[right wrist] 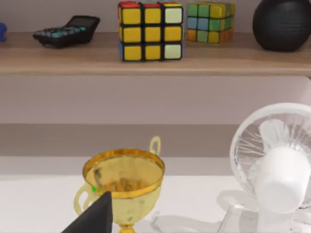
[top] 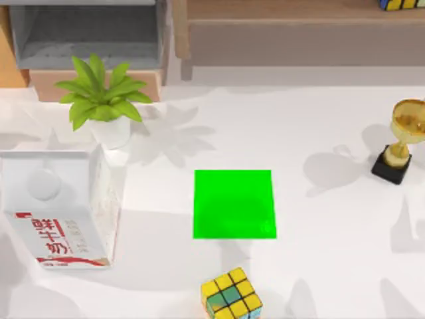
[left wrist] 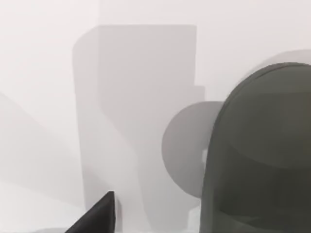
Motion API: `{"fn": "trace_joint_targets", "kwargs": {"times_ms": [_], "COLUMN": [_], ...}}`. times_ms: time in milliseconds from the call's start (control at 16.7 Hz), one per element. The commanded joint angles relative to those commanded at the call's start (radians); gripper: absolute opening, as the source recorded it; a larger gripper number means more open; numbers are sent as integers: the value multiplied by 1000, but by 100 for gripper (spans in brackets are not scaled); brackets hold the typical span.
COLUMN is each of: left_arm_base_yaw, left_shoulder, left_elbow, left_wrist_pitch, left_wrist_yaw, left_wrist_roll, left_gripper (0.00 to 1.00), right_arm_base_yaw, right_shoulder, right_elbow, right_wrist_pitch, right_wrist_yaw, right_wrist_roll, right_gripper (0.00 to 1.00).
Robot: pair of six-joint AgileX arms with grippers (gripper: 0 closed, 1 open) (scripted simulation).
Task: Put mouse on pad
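Note:
The pad (top: 234,204) is a flat bright green square in the middle of the white table, with nothing on it. In the left wrist view a dark grey rounded body (left wrist: 260,160), which looks like the mouse, rests on the white table close to the camera. A black edge of my left gripper (left wrist: 97,217) shows beside it, apart from it. A black edge of my right gripper (right wrist: 95,216) shows in front of the gold trophy (right wrist: 124,182).
A milk carton (top: 56,209) and a potted plant (top: 103,100) stand at the left. The gold trophy (top: 402,139) is at the right, and a colourful puzzle cube (top: 231,294) sits in front of the pad. A white fan (right wrist: 277,170) and a shelf (right wrist: 155,60) with cubes stand behind.

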Motion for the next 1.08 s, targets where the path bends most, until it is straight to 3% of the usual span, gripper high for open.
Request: {"fn": "trace_joint_targets", "kwargs": {"times_ms": [1080], "left_arm_base_yaw": [-6], "left_shoulder": [-224], "left_elbow": [277], "left_wrist_pitch": [-494], "left_wrist_yaw": [-8], "left_wrist_roll": [-8], "left_gripper": [0], "right_arm_base_yaw": [0], "right_shoulder": [0], "right_elbow": [0], "right_wrist_pitch": [0], "right_wrist_yaw": [0], "right_wrist_roll": [0], "right_gripper": [100]}}
